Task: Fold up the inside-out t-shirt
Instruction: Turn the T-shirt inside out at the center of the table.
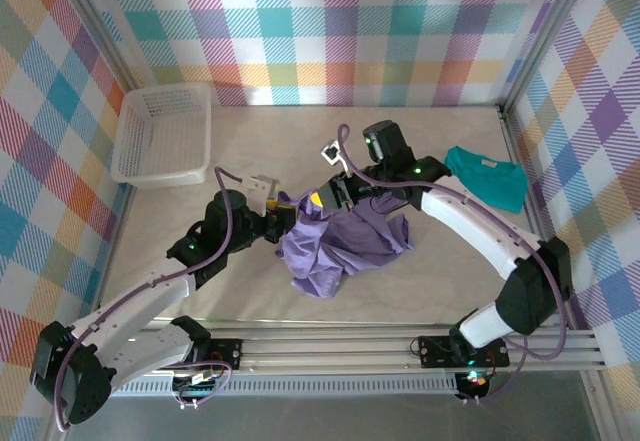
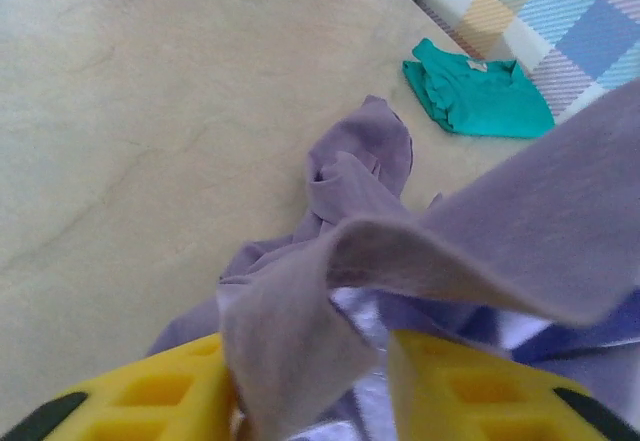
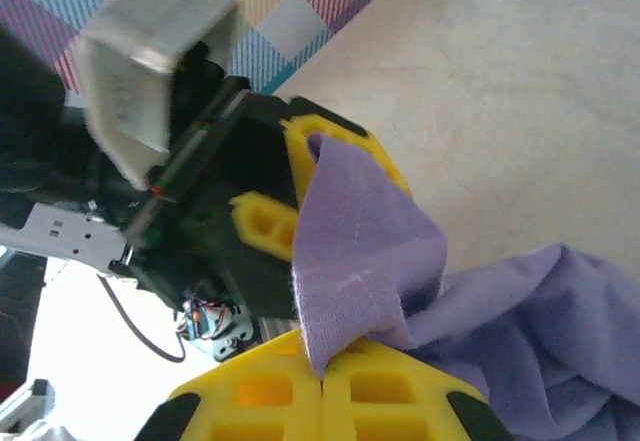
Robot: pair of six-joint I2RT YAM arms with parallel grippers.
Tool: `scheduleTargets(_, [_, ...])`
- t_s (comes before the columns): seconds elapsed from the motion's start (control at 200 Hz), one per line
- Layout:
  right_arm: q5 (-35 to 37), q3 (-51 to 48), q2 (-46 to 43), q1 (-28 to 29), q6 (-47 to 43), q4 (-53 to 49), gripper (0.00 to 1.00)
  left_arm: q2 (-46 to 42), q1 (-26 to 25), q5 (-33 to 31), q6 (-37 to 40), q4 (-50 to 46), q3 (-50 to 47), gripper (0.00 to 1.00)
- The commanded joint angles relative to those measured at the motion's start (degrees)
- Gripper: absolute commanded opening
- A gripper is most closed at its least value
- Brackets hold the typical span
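Two robot arms work at one table (image 1: 260, 141): the left arm (image 1: 150, 301) and the right arm (image 1: 480, 231). Each carries one gripper, two in all, the left gripper (image 2: 310, 391) and the right gripper (image 3: 322, 391). Each has two yellow fingers (image 2: 150, 401), so four in total. There are two t-shirts, one lavender t-shirt (image 1: 340, 246) and one teal t-shirt (image 1: 487, 178). There is a single white basket (image 1: 160, 176).

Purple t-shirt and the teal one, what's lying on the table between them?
Bare table lies between the purple t-shirt and the teal t-shirt, as the left wrist view shows.
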Motion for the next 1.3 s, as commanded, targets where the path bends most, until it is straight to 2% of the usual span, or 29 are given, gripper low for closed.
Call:
scheduleTargets(0.0, [-3.3, 2.4, 1.3, -0.6, 3.9, -0.4, 0.00, -3.3, 0.5, 0.3, -1.8, -1.1, -1.2, 0.52])
scheduleTargets(0.115, [-2.7, 2.5, 1.6, -0.8, 4.3, -0.4, 0.00, -5.2, 0.5, -0.8, -4.3, -2.4, -0.9, 0.60])
scheduleTargets(0.265, [-3.7, 2.1, 1.5, -0.8, 4.5, 0.4, 0.00, -2.0, 0.5, -4.9, -5.3, -7.1, 3.5, 0.57])
scheduleTargets(0.395, [-3.9, 1.3, 0.8, -0.8, 3.8, 0.5, 0.00, 2.2, 0.5, -5.7, -5.1, -7.1, 6.5, 0.42])
scheduleTargets(0.45, [-3.6, 0.5, 0.4, -0.8, 3.0, 0.2, 0.00, 3.5, 0.6, -4.6, -5.3, -5.6, 7.3, 0.34])
scheduleTargets(0.55, [-3.1, -0.8, -0.5, -0.8, 1.3, -0.4, 0.00, 6.0, 0.6, -1.8, -5.1, -3.0, 8.6, 0.27])
scheduleTargets(0.735, [0.1, -1.5, -2.1, -1.6, -0.5, -2.4, 0.00, 8.2, 0.6, -0.7, -3.8, -3.7, 10.1, 0.00])
scheduleTargets(0.825, [2.8, -1.5, -3.0, -2.4, -0.5, -3.2, 0.00, 6.2, 0.6, -1.4, -3.6, -5.0, 9.5, 0.00])
scheduleTargets(0.905, [10.2, -0.6, -4.0, -2.8, -0.6, -5.7, 0.00, 2.9, 0.7, -1.2, -3.8, -6.3, 8.5, 0.00])
scheduleTargets(1.06, [22.0, 1.6, -5.2, -3.1, -1.7, -9.9, 0.00, -4.7, 0.9, 4.7, -4.4, -6.5, 5.3, 0.00])
scheduleTargets(1.175, [21.1, 3.0, -4.8, -3.1, -2.6, -10.7, 0.00, -7.8, 1.0, 12.1, -5.3, -4.4, 2.8, 0.00])
scheduleTargets(1.295, [16.7, 3.5, -3.6, -3.1, -3.6, -10.7, 0.01, -8.4, 1.1, 14.5, -5.9, -2.4, 1.0, 0.00])
